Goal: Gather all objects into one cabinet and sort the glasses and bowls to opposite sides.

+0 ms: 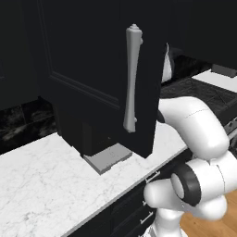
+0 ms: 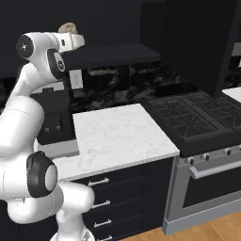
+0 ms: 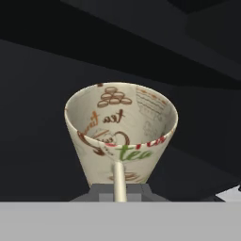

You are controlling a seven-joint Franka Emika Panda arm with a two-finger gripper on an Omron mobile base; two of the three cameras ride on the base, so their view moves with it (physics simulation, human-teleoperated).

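Gripper [image 3: 119,197], fingers clamping on the tumbler [image 3: 121,134], is carrying it up by the cabinet [image 1: 92,69]; shelving and bowl sorting appear outstanding.

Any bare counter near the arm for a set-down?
White marble counter is bare between the black coffee machine and the stove. Left of the open cabinet door it is bare too. Crowded under the door, by the coffee machine.

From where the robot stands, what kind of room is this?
Most likely a home kitchen: a gas stove with an oven below, a white marble counter, and a black wall cabinet.
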